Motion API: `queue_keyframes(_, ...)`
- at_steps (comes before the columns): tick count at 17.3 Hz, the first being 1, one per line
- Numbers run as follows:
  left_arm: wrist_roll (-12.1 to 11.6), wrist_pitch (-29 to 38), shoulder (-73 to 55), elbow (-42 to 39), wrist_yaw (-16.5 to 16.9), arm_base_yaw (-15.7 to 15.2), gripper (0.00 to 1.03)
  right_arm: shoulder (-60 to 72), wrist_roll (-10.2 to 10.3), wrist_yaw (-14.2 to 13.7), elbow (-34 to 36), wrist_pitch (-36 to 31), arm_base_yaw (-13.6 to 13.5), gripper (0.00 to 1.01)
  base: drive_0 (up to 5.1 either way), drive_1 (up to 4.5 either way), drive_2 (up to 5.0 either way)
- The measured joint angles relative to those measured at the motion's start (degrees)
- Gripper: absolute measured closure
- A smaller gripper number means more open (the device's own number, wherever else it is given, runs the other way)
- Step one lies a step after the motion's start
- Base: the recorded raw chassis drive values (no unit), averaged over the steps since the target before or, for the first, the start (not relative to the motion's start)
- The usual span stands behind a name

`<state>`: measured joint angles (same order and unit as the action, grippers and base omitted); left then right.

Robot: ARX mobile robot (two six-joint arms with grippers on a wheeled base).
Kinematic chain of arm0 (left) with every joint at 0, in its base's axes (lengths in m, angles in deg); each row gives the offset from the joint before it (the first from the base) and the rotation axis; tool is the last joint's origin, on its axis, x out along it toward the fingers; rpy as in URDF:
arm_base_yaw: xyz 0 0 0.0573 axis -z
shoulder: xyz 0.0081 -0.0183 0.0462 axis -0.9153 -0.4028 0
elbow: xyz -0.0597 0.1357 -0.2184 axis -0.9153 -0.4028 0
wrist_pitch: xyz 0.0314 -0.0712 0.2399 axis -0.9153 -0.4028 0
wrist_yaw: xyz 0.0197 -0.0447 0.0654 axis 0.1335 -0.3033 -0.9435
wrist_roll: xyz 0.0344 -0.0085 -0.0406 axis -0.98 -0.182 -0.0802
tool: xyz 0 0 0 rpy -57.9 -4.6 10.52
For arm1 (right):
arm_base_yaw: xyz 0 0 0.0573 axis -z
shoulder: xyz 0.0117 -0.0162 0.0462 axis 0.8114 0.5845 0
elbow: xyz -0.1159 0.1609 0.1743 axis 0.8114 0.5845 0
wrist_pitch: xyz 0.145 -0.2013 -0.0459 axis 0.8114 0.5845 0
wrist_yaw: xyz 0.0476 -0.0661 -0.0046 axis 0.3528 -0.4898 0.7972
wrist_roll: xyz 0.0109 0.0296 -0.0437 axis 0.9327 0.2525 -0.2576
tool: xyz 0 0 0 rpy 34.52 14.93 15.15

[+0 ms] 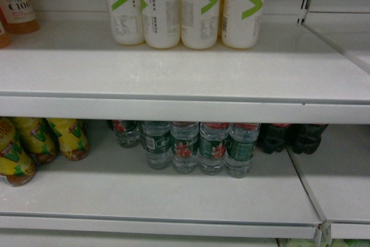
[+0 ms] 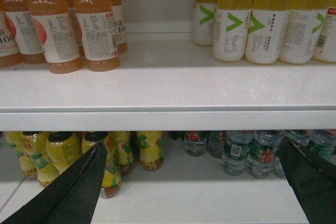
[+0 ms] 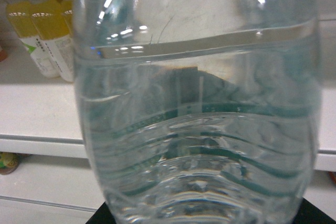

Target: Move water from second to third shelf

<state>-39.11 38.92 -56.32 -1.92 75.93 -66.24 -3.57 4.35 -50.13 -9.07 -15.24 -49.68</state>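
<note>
My right gripper seems clenched on the water bottle (image 3: 197, 108), upright and hard against its camera, in front of the upper shelf's edge (image 3: 37, 142). My left gripper (image 2: 194, 182) hangs spread, holding nothing.

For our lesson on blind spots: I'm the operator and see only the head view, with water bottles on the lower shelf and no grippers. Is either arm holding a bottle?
Observer: Apparently yes. A water bottle fills the right wrist view, close up and in front of the shelf edge. The right gripper itself is hidden.
Operator: And the left gripper?
Observer: The left gripper is open and empty, its fingers wide apart, facing the shelves.
Operator: What's behind the bottle?
Observer: Yellow drinks with white caps.
</note>
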Motion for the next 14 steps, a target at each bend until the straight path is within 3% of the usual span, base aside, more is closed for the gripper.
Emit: queue_keyframes(14, 0.00, -0.20, 0.00, 0.00, 0.09, 0.00, 0.05, 0.00, 0.02, -0.04, -0.33, 0.28, 0.33, 0.61, 0.0, 0.00, 0.0)
